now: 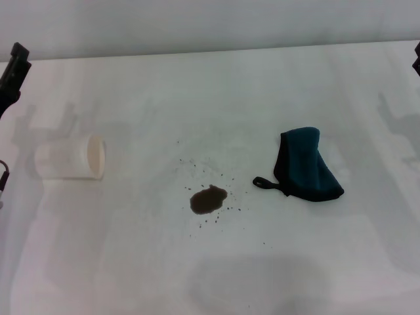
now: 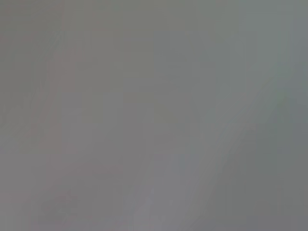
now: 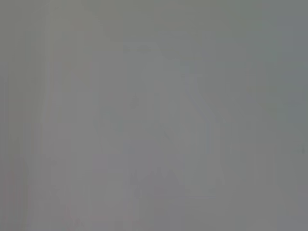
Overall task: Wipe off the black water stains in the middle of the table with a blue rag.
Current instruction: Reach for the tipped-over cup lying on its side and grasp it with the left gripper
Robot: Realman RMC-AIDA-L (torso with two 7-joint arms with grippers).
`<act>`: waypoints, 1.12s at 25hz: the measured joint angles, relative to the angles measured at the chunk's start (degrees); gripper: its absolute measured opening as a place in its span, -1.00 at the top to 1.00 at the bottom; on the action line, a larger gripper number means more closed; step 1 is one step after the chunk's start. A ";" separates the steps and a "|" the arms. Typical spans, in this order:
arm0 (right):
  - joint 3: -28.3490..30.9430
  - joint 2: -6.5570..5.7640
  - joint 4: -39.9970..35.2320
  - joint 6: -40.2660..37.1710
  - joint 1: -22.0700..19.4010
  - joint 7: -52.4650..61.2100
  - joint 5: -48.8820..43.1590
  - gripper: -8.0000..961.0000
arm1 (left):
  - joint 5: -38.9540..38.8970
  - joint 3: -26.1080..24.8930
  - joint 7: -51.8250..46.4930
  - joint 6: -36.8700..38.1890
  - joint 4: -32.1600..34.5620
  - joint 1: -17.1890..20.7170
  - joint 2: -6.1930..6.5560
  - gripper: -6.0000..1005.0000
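Observation:
The black water stains (image 1: 208,199) form a small dark blotch near the middle of the white table (image 1: 210,275), with tiny specks scattered around it. To its right lies the blue rag (image 1: 307,165), crumpled, with black edging and a small black loop toward the blotch. My left gripper (image 1: 13,69) shows only as a dark piece at the far left edge, well away from both. A sliver of my right gripper (image 1: 416,58) sits at the far right edge. Both wrist views are plain grey and show nothing of the task's things.
A translucent white cup (image 1: 72,157) lies on its side at the left of the table, its mouth facing the stain. The table's far edge runs along the top of the head view against a pale wall.

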 joint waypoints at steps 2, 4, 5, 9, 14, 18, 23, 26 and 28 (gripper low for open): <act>-0.01 0.05 0.13 -0.06 -0.01 0.04 0.00 -0.81 | 0.06 0.05 1.45 -0.41 0.00 -0.04 0.01 -0.77; -0.03 0.05 0.14 -0.08 -0.07 0.07 0.00 -0.81 | 0.23 0.09 4.43 -0.90 0.00 -0.05 0.02 -0.77; -0.03 0.05 0.15 -0.08 -0.12 0.07 0.00 -0.81 | 0.23 0.10 6.80 -1.16 0.00 0.02 0.02 -0.77; -0.03 0.06 0.23 -0.02 -0.28 0.12 0.00 -0.80 | -0.01 -0.08 10.81 -1.40 0.00 0.87 0.20 -0.77; -0.03 0.14 0.89 -0.13 -0.21 0.18 -0.01 -0.80 | -0.51 -0.14 10.32 -1.39 0.00 1.74 0.26 -0.77; -0.03 0.14 1.38 -0.14 -0.13 0.18 -0.09 -0.79 | -0.62 -0.18 10.12 -1.98 0.00 1.96 0.06 -0.77; -0.03 0.14 1.80 -0.14 -0.14 0.18 -0.10 -0.78 | -0.71 -0.32 10.02 -2.78 0.04 1.55 0.19 -0.77; -0.03 0.14 1.96 -0.14 -0.23 0.18 -0.10 -0.78 | -0.72 -0.32 8.95 -2.80 0.03 0.54 0.41 -0.77; -0.03 0.15 2.24 -0.14 -0.24 0.18 -0.10 -0.78 | -0.72 -0.32 7.44 -2.81 -0.27 -0.13 0.61 -0.77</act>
